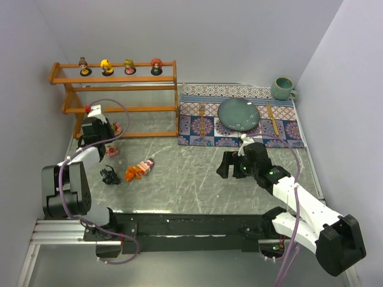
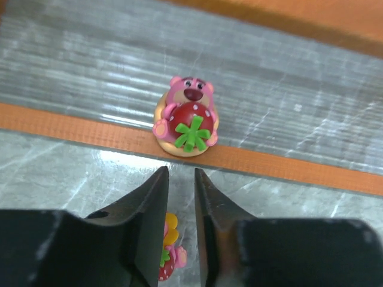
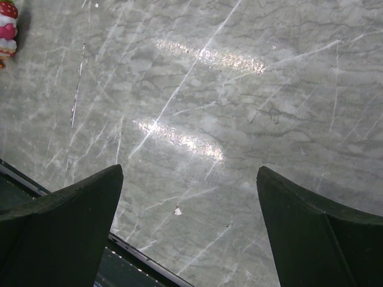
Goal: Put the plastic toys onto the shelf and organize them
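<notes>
Black left pincer [image 2: 181, 170]: jaws drawn nearly together, only a slit between, nothing between the tips. Just ahead: pink bear toy [image 2: 185, 116], sitting on the front slat of the shelf [image 2: 72, 125], lowest tier. Beneath the jaws: a strawberry toy [image 2: 170, 251] on the table [image 2: 60, 179]. Risk: a forward nudge could tip the bear off its narrow slat; a descent could knock the toy below. Right pincer [image 3: 190, 173]: wide open, empty, well apart.
</notes>
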Motion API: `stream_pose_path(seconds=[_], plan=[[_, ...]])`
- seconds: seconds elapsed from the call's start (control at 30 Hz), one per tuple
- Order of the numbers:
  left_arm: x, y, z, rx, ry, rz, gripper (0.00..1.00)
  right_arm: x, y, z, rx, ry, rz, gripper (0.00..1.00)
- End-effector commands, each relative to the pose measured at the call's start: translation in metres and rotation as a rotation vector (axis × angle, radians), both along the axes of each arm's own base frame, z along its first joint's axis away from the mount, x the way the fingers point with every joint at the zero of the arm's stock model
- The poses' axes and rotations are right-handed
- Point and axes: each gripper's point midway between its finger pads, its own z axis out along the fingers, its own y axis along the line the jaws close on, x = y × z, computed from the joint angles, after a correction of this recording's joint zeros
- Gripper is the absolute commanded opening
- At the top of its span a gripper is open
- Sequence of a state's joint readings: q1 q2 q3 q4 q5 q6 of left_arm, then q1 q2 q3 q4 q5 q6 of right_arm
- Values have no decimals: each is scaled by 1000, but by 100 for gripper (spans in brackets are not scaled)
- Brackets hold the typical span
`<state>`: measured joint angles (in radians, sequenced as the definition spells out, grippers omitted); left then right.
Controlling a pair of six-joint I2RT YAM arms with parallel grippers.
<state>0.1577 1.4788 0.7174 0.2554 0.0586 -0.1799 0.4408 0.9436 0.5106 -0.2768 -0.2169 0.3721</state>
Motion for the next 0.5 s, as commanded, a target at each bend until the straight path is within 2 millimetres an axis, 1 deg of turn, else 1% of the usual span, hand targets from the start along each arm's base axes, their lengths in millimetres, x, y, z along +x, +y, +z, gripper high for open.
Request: stream_pose_path(seconds=[0.0,0.03,0.2,0.37,0.4,0.47], plan=[[10,4,-4,-30,30,28,25,10,2,14,8,-70,-2,100],[10,4,-9,-38,41,37,24,10,2,14,7,-70,-3,100],[13,7,-13,-57,41,60,22,10,2,14,5,-69,-4,100],[20,9,-11,-80,29,76,23,11,2,13,3,-67,-4,100],[21,10,-15,-84,38,80,23,11,2,13,2,-66,-4,100],[25,11,-15,-87,33,91,23,11,1,12,0,-61,-5,100]])
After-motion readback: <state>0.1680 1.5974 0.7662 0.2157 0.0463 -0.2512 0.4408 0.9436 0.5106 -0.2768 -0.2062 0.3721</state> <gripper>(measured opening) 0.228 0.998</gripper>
